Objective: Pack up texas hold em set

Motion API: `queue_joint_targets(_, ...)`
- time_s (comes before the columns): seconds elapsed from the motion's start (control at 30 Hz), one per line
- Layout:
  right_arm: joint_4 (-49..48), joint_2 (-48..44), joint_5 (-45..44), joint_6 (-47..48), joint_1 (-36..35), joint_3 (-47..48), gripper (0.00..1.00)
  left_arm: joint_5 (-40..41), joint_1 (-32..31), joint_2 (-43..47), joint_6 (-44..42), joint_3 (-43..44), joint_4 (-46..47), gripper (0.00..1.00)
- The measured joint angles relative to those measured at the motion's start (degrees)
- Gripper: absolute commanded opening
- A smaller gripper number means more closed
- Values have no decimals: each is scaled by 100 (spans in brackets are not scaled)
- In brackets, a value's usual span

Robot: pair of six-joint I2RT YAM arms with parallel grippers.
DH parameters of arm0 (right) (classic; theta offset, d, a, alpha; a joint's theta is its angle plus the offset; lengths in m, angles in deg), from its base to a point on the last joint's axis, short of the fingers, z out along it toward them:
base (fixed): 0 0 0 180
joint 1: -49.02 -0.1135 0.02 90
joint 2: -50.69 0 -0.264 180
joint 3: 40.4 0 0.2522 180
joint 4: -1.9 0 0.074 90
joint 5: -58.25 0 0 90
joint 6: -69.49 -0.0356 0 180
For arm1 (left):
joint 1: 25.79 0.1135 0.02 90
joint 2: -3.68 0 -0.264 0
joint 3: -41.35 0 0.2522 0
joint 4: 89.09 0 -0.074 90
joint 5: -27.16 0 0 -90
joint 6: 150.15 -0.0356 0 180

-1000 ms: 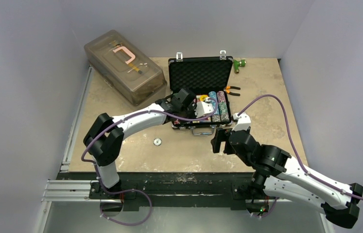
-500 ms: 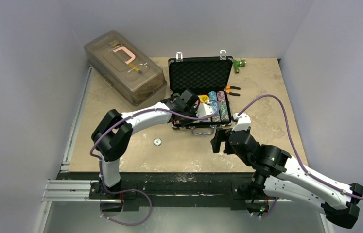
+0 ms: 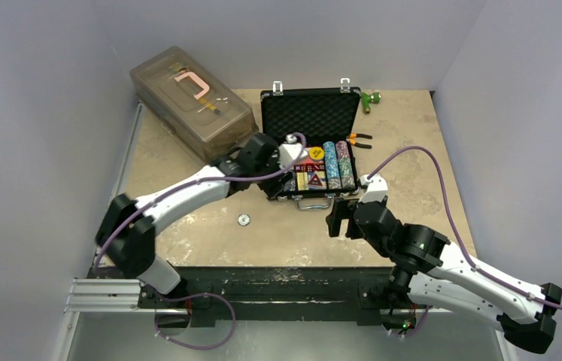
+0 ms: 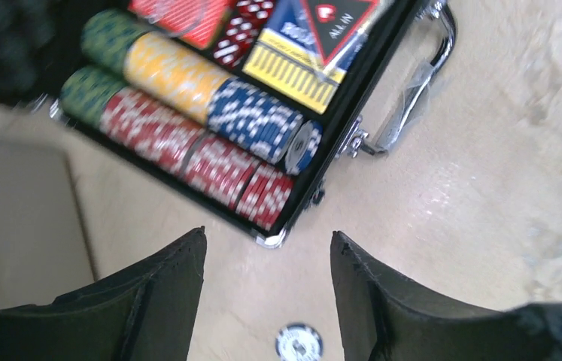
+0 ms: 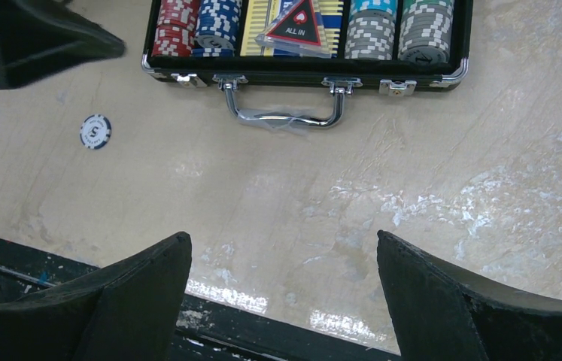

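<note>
The texas hold em set is a small black case lying open, foam-lined lid up at the back. Rows of coloured chips, red dice and a card deck with an "ALL IN" triangle fill its tray. One blue-and-white chip lies loose on the table in front of the case, also seen as a chip below my left fingers. My left gripper hovers at the case's left front corner, open and empty. My right gripper stands open and empty before the silver handle.
A large translucent grey-brown box sits at the back left. Orange-handled pliers lie right of the case, with a green object behind. The table's dark front edge runs just under my right fingers.
My left gripper has opened and drawn back leftward from over the case's tray to its left front corner. The right arm has stayed still.
</note>
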Motion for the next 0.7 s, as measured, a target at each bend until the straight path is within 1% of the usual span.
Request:
queue_joint_targets(0.1,-13,42,0,9,0,0,91,249,160,1078,970,-625,164,59)
queue_joint_targets(0.2,-17,114,2,15,0,0,91,782,210,1875,2562,-925,-2,58)
queue_joint_targets(0.27,-17,151,7,17,0,0,91,1034,210,2111,3663,-1062,-245,56)
queue_joint_targets(0.3,-17,155,7,17,0,0,91,1158,210,2190,4395,-1211,-374,56)
queue_joint_targets(0.4,-22,142,7,20,0,-2,91,1399,201,2199,6030,-1834,-739,55)
queue_joint_targets(0.47,-24,142,7,20,0,-2,91,1615,168,2072,6887,-2181,-1102,57)
queue_joint_targets(0.57,-24,142,20,22,0,-2,91,1934,122,1794,7733,-2308,-1523,59)
queue_joint_targets(0.7,-26,142,26,24,0,-2,91,2393,55,1478,8323,-2291,-1620,58)
